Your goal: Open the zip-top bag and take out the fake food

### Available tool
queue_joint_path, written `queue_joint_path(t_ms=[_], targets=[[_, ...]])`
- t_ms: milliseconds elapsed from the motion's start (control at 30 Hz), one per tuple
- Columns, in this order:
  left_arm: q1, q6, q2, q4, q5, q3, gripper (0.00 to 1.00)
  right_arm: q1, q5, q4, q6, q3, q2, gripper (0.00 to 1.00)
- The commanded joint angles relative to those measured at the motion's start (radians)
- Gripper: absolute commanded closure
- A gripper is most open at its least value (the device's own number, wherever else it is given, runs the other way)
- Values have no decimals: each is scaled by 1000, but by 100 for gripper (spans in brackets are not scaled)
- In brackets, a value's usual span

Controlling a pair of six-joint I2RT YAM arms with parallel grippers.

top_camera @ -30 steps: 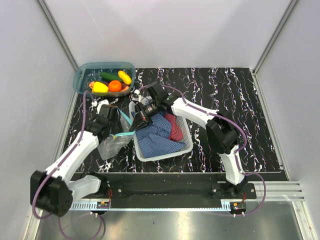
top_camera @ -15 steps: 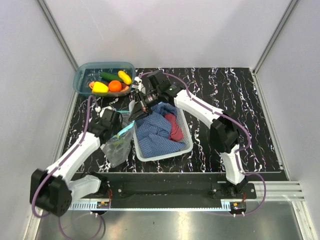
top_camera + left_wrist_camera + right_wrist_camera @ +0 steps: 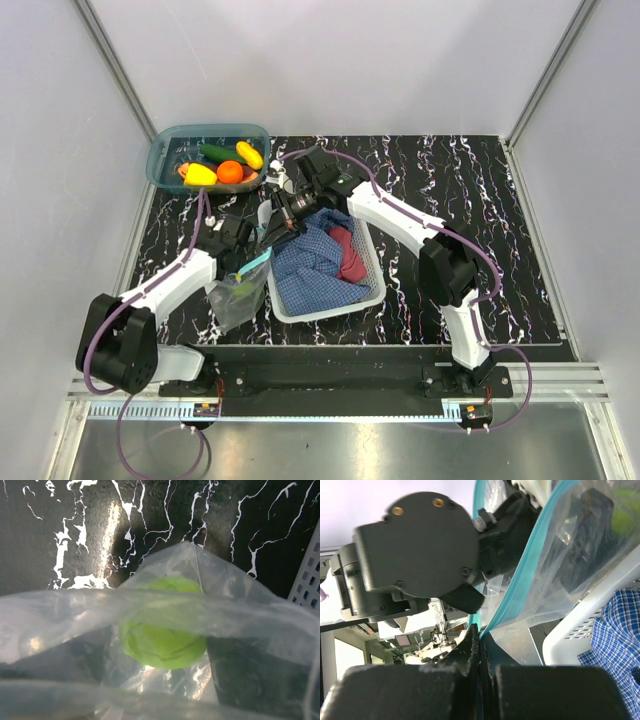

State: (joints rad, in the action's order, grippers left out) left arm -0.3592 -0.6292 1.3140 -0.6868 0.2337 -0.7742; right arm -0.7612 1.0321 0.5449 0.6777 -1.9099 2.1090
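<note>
Black marbled table (image 3: 450, 200) with white walls around it. We see one clear zip-top bag (image 3: 235, 295) just beside one white basket (image 3: 375, 280) of cloths. Our right gripper (image 3: 479, 632) is pinched closed on the bag's teal zip strip (image 3: 517, 580). Our left gripper (image 3: 245, 255) sits at the bag mouth, and we cannot tell its grip. One lime-green fake fruit (image 3: 162, 640) lies inside the bag. One teal bin (image 3: 160, 150) holds at least four more fake food pieces (image 3: 225, 168).

Black marble-patterned table (image 3: 450, 190) inside a pale-walled test cell

Plain off-white walls (image 3: 330, 60) close three sides, with slanting aluminium posts (image 3: 115, 65) at the back corners. A black mounting strip (image 3: 330, 375) and a brushed metal ledge (image 3: 350, 450) run along the near edge. Soft, even light glints on the tabletop.
</note>
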Motion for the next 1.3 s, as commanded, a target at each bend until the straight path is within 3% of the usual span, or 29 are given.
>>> queue_joint_path(t_ms=[0, 167, 400, 500, 533, 567, 733, 767, 1000, 1267], targets=[[0, -4, -45, 17, 44, -2, 18, -9, 16, -8, -20, 15, -38, 100], [0, -6, -87, 13, 59, -5, 23, -10, 16, -8, -23, 25, -38, 100], [0, -12, -13, 32, 55, 22, 32, -12, 13, -8, -24, 25, -38, 100], [0, -6, -22, 39, 56, 41, 47, -12, 11, -10, -24, 29, -41, 100], [0, -3, -30, 35, 55, 41, 60, -12, 6, -10, -24, 31, -43, 100], [0, -3, -54, 29, 53, 38, 66, -12, 6, -10, -26, 34, -44, 100], [-1, 22, -140, -54, -32, -55, 88, -13, -1, -10, -35, 43, -40, 100], [-1, 26, -159, -75, -51, -78, 99, -13, -3, -8, -38, 46, -40, 100], [-15, 75, -280, -154, -149, -177, 100, -36, -33, 20, -49, 15, -34, 100], [-36, 59, -361, -197, -284, -122, 100, -35, -130, 17, 8, -89, -15, 100]])
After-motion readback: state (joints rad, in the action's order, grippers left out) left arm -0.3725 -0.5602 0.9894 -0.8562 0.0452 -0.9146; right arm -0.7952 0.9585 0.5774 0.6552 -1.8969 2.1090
